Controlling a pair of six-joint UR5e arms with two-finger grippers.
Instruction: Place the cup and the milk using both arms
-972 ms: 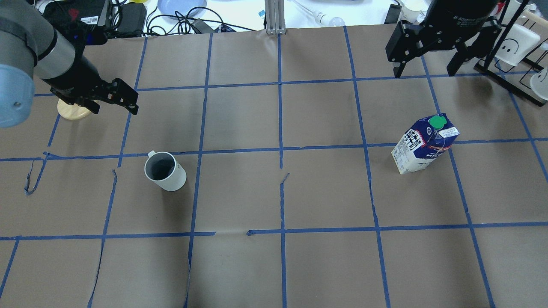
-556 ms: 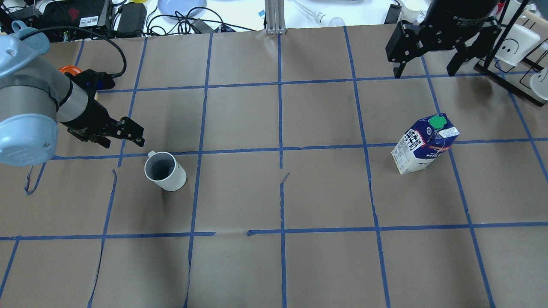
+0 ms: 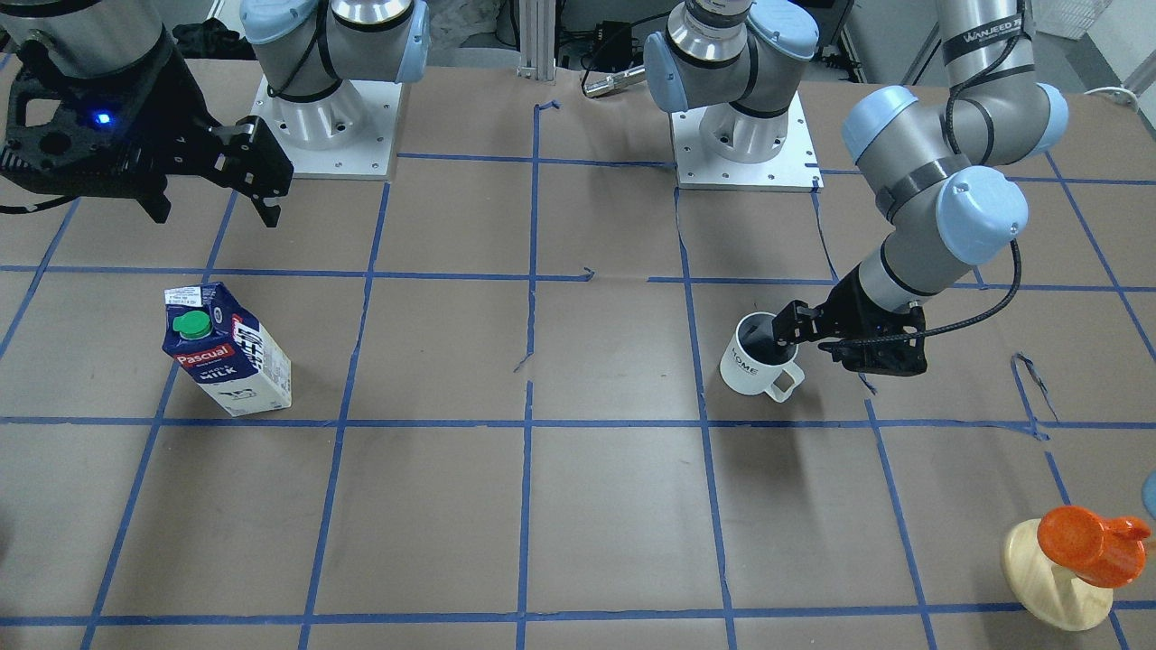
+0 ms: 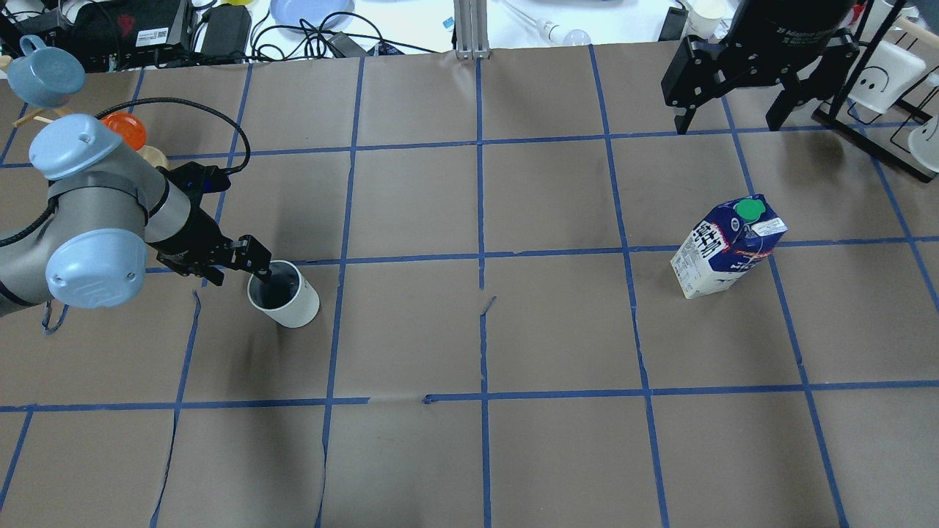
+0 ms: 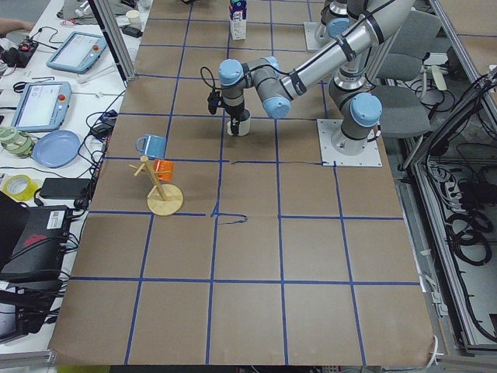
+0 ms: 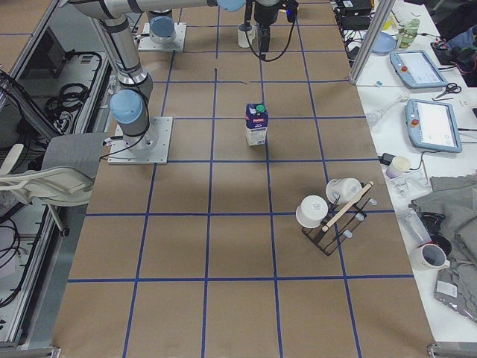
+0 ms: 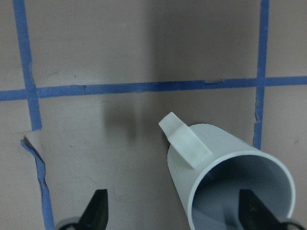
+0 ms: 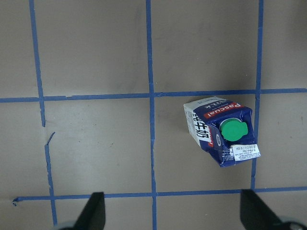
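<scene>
Cup (image 4: 284,293): upright on the table, handle toward the arm's side.
Left gripper (image 4: 253,269): fingers spread at the cup's rim, one inside the cup, one outside near the handle; nothing clamped.
Step in hand: you are lining up the cup grasp.
Next move: I judge you should pinch the wall, clear of the handle, then lift.
Milk (image 4: 728,246): upright, well apart from the cup.
Right gripper (image 4: 728,121): fingers spread, empty, hanging high beyond the milk.
</scene>
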